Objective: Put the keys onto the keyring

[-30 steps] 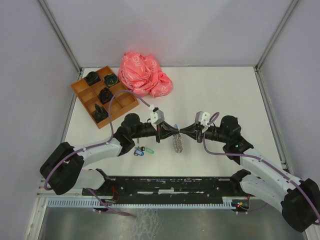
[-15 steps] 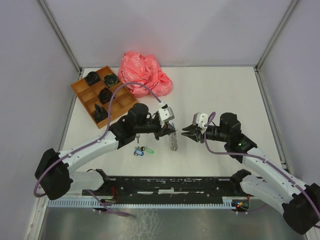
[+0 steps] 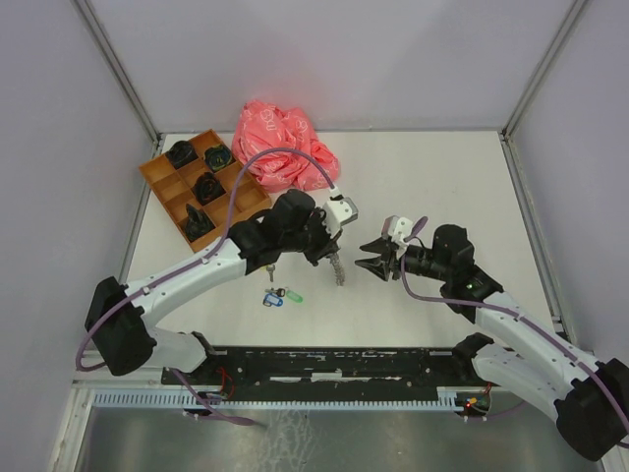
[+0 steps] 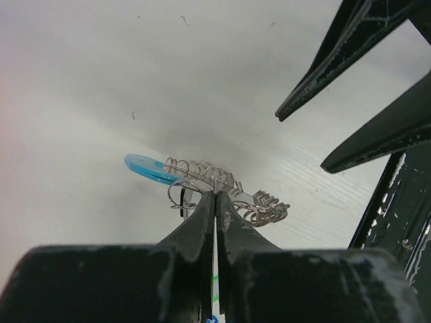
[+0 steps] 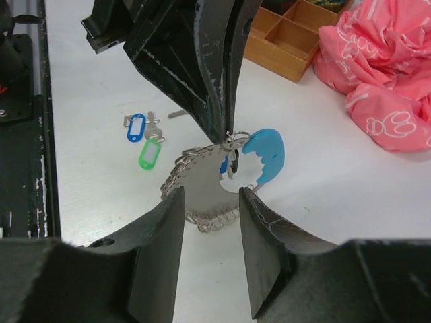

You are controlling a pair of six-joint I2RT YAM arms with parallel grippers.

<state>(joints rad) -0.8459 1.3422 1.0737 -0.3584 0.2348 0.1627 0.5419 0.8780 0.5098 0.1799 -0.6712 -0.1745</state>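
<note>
1. The left hand [image 3: 334, 252] is closed tight; its fingertips [image 4: 214, 205] meet with no gap and pinch the keyring [image 4: 210, 176] at its coiled silver chain.
2. The keyring [image 5: 199, 217] hangs below those tips over the middle of the surface [image 3: 442, 177], its light blue segment [image 5: 266, 155] to one side. Whether its lowest loops touch the surface cannot be told.
3. The right hand [image 5: 211, 193] is partly open and holds nothing; its jaws point at the keyring from just beside it.
4. Two keys [image 3: 280, 295], with a blue tag [image 5: 137, 126] and a green tag [image 5: 149, 155], lie toward the near edge, left of the keyring.
5. A wooden tray [image 3: 162, 177] sits at the far-left corner, with a pink bag [image 3: 285, 143] beside it by the far edge.
</note>
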